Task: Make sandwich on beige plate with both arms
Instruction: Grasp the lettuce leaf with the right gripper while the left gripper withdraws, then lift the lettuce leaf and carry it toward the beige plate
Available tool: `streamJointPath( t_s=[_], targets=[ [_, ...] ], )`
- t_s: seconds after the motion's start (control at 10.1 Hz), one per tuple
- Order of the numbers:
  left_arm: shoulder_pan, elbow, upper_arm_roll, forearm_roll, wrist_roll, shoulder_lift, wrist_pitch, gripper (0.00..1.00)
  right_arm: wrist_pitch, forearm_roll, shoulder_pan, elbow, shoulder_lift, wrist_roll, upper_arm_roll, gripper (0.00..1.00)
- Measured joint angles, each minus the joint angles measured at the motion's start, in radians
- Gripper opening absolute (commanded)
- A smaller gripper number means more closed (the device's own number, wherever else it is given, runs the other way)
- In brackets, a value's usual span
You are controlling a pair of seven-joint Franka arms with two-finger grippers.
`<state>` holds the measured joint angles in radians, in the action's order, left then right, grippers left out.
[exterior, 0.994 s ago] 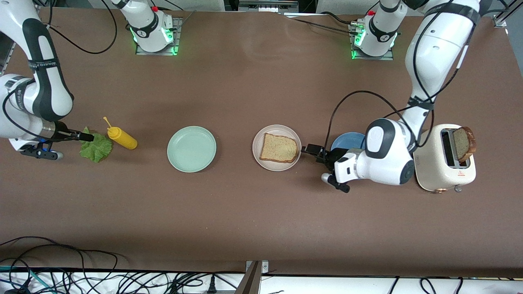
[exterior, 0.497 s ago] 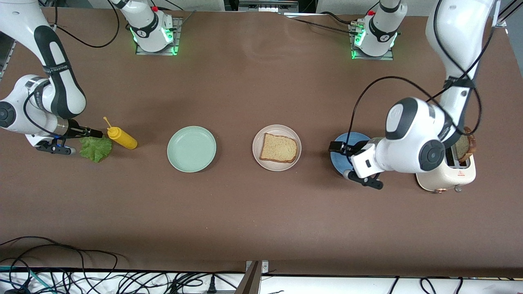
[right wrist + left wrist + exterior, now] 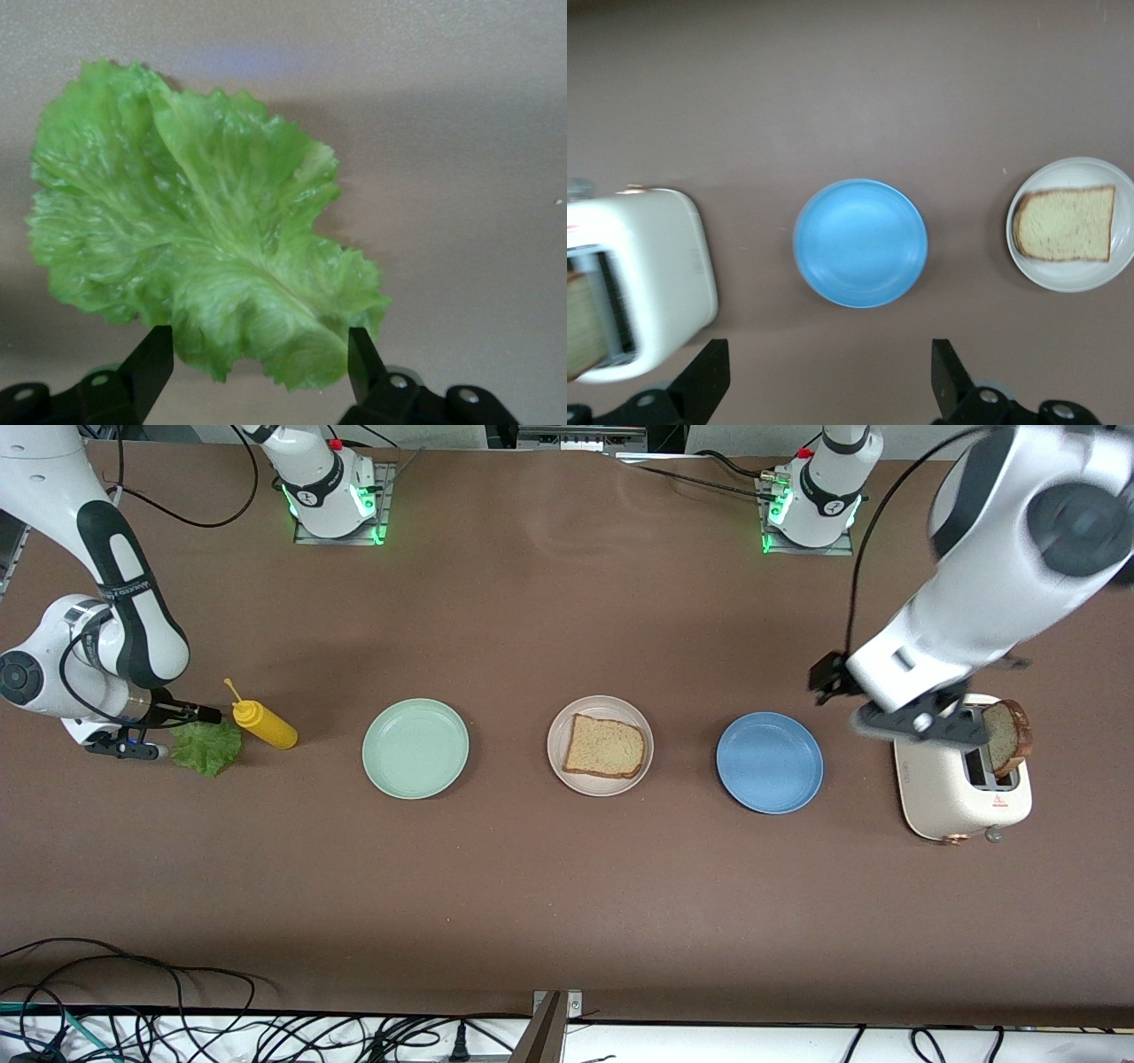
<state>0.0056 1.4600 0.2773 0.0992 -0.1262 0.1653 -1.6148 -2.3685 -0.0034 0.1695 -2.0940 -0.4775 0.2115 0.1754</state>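
The beige plate (image 3: 558,755) sits mid-table with one bread slice (image 3: 606,746) flat on it; both also show in the left wrist view, plate (image 3: 1121,276) and slice (image 3: 1063,223). A second bread slice (image 3: 1008,737) stands in the white toaster (image 3: 948,797) at the left arm's end. The lettuce leaf (image 3: 206,748) lies on the table at the right arm's end. My right gripper (image 3: 190,722) is low at the leaf, open, with the leaf's edge (image 3: 221,257) between its fingers (image 3: 151,367). My left gripper (image 3: 842,691) is open and empty, high over the gap between blue plate and toaster.
A yellow squeeze bottle (image 3: 264,724) lies right beside the lettuce. A mint-green plate (image 3: 415,747) sits between the bottle and the beige plate. A blue plate (image 3: 769,762) sits between the beige plate and the toaster (image 3: 642,283). Cables hang along the table's near edge.
My left arm has risen from beside the beige plate, passed over the blue plate and now sits high by the toaster. My right gripper shifted slightly at the lettuce.
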Motion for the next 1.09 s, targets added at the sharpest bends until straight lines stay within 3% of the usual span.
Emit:
streamJointPath(
  t_s=[0.4,0.79,0.89,1.09],
  targets=[
    [0.013,0.135,-0.095,-0.094,0.012,-0.131,0.006,1.00,0.000,0.000,0.000,0.002,0.003,0.003,0.001,0.00],
    [-0.018,0.213,-0.107,-0.106,0.015,-0.181,0.004,1.00,-0.001,0.000,-0.001,0.020,0.028,0.005,-0.002,0.00],
    [-0.020,0.229,-0.111,-0.106,0.015,-0.189,0.004,1.00,0.022,0.000,-0.002,0.036,0.050,0.005,-0.006,0.00],
    [-0.020,0.246,-0.132,-0.106,0.015,-0.195,0.004,1.00,0.202,-0.001,-0.006,0.151,0.091,0.005,-0.014,0.00]
  ],
)
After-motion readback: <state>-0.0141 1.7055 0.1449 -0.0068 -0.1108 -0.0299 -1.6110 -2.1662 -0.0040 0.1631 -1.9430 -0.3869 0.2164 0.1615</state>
